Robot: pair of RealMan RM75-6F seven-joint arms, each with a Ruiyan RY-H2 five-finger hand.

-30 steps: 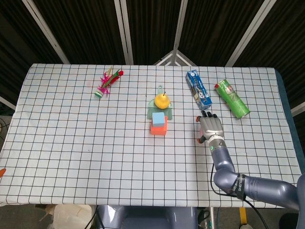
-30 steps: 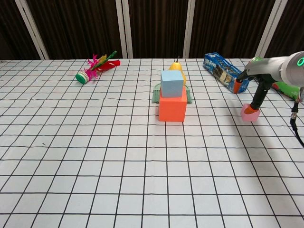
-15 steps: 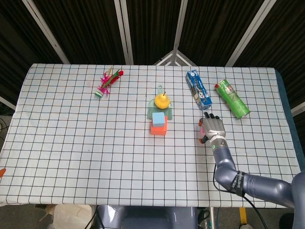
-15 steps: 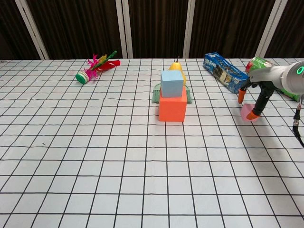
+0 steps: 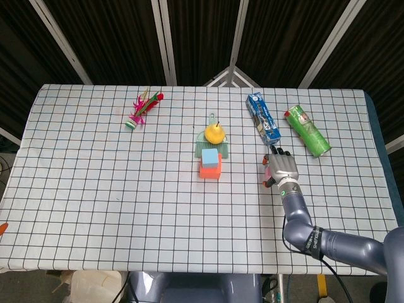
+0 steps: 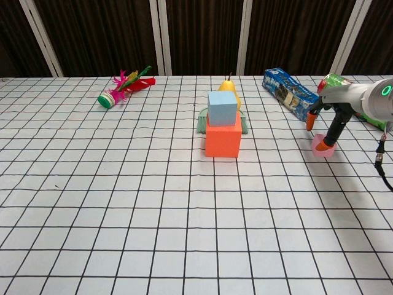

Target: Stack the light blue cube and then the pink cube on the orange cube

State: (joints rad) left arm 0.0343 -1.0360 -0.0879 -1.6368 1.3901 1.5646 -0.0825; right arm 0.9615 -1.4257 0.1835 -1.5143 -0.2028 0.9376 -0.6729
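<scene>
Right hand (image 6: 334, 117) is hanging over the pink cube (image 6: 322, 147) at the table's (image 5: 95, 189) right side, one orange fingertip (image 6: 327, 140) in front of its near side; whether it is actually gripping the cube I cannot tell. Orange cube (image 6: 223, 139) is sitting mid-table, carrying the blue cube (image 6: 221, 107), well apart from the pink one.

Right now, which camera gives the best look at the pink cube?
The chest view: the pink cube shows its side on the table, with the right hand reaching down to it. In the head view that hand covers nearly all of it.
</scene>
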